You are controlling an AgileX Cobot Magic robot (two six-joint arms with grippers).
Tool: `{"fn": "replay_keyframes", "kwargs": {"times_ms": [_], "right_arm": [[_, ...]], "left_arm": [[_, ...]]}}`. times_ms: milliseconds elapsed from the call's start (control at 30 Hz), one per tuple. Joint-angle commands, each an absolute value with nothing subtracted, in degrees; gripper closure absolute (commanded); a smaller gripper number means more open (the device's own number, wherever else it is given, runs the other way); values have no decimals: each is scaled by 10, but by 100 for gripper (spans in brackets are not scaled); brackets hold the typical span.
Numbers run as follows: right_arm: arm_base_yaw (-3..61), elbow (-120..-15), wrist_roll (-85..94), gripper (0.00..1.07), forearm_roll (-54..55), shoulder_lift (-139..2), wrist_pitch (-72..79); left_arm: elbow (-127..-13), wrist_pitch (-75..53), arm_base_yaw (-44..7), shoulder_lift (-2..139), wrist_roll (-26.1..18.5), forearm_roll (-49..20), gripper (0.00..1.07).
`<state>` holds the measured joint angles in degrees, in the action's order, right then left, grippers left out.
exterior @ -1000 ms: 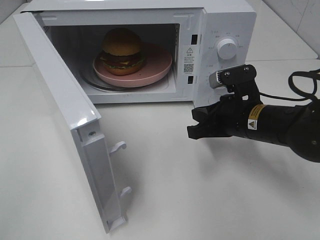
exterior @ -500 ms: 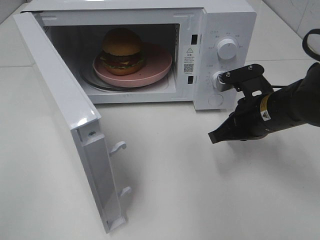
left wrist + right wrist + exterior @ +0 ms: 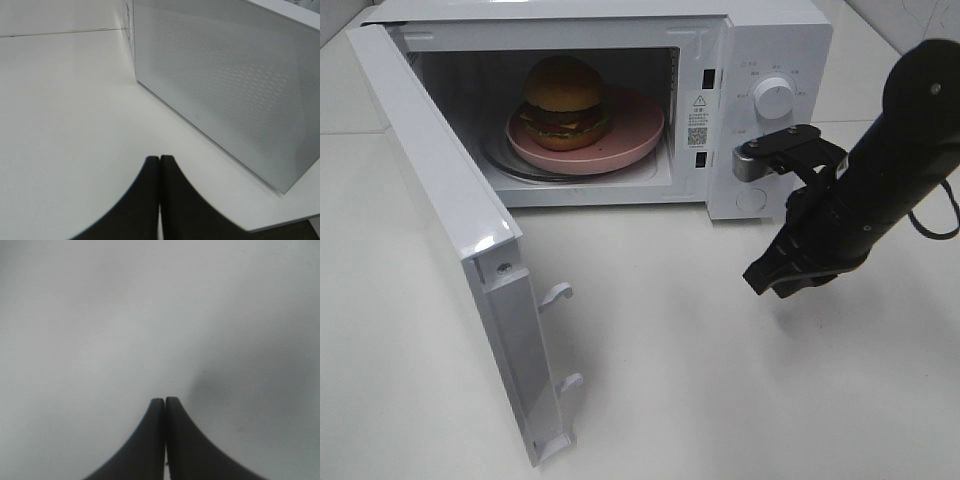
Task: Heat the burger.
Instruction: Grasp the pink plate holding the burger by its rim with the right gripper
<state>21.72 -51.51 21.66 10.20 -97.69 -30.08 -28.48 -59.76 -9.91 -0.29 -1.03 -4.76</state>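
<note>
Burger (image 3: 563, 100) on plate (image 3: 640, 130) inside microwave (image 3: 775, 40), door (image 3: 430, 190) swung wide, right gripper (image 3: 758, 280) pressed together, empty, before microwave's right end, left gripper (image 3: 160, 159) likewise together, empty, beside door.

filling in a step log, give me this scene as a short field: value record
burger: on the pink plate, inside the microwave
microwave door: swung wide open
right gripper: shut, empty, above the table in front of the control panel
left gripper: shut, empty, out of the high view
task state: burger loaded, door not yet closed
</note>
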Motion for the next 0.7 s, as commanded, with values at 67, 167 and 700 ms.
{"fn": "replay_keyframes", "kwargs": {"times_ms": [67,167,700], "right_arm": [[215,-553,370,103,222,-971,-359],[215,-573,409,93,256,-972,-365],[331,-676,536,42,278,-1021,-303]], "left_arm": [[-284,-593,-100,-7,-10,-48,107],[-284,-593,-100,-7,-10,-48,107],[-284,-593,-100,-7,-10,-48,107]]}}
